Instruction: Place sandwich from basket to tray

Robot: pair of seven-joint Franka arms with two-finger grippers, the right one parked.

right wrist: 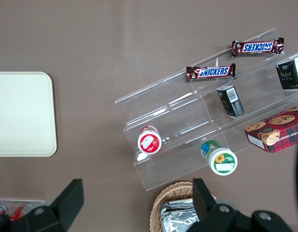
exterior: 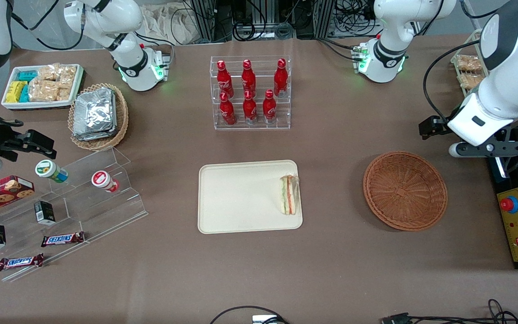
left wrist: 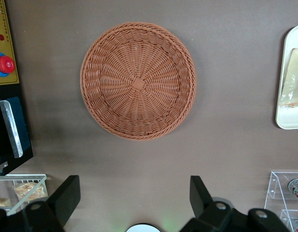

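Sandwich lies on the tray, basket empty (job looks done), my fingers spread empty above it.

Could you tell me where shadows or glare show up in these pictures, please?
Front view: the basket casts a soft shadow toward the tray, and the foil packs glare. Left wrist view: a dim band crosses the table between the basket and the gripper, whose jaws stand open and empty; the sandwich wrap shines faintly.
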